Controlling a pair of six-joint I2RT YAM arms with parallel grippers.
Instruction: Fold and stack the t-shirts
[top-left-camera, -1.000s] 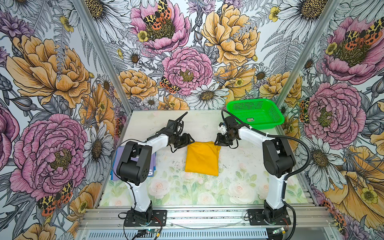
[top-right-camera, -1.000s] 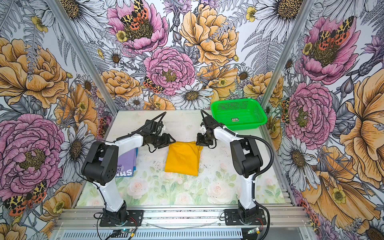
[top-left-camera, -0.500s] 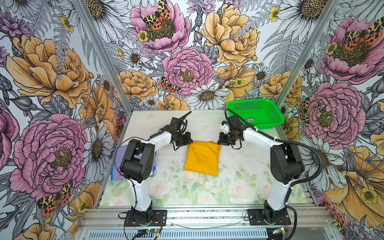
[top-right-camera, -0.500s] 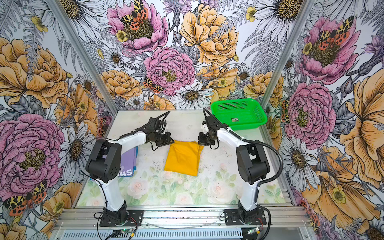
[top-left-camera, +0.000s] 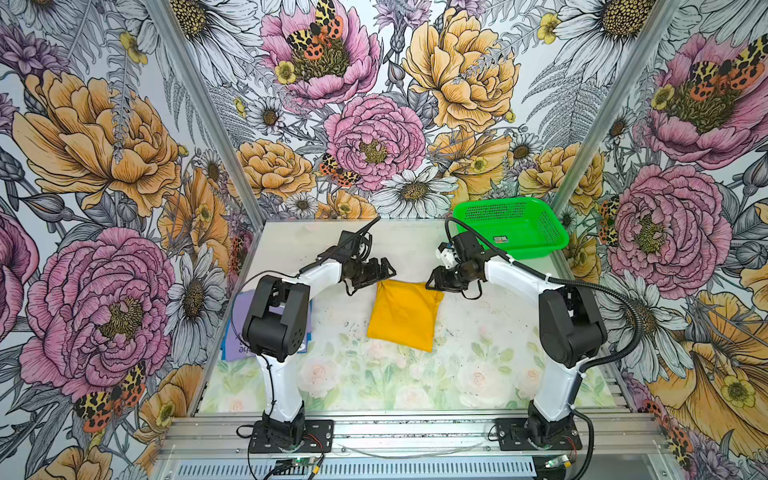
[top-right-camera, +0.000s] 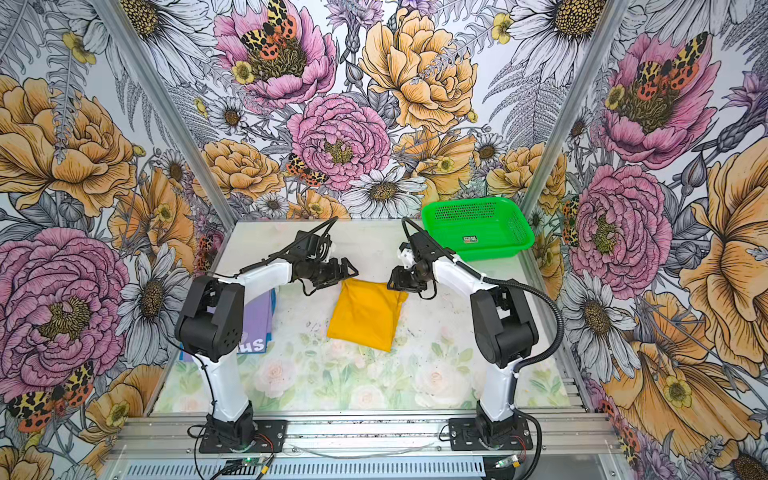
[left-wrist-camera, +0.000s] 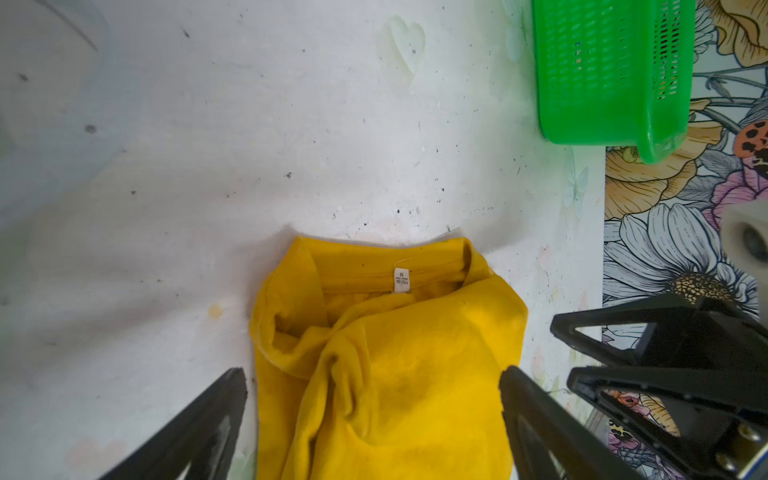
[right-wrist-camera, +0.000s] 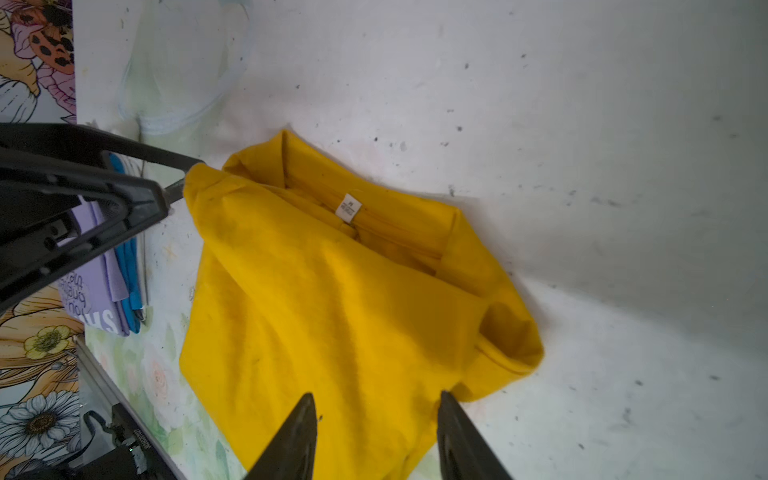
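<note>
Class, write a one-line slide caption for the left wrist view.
Left hand open over the folded yellow t-shirt, white neck label showing; green basket beyond.

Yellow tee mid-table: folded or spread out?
Folded. The mustard-yellow cloth t-shirt lies as a compact rectangle, top layer doubled up to its white neck label.

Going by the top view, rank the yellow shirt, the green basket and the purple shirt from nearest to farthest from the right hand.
1. Yellow shirt: in the middle, its back right corner right at the right hand.
2. Green basket: back right corner, behind and to the right of that hand.
3. Purple shirt: far left side, beyond the yellow one.
</note>
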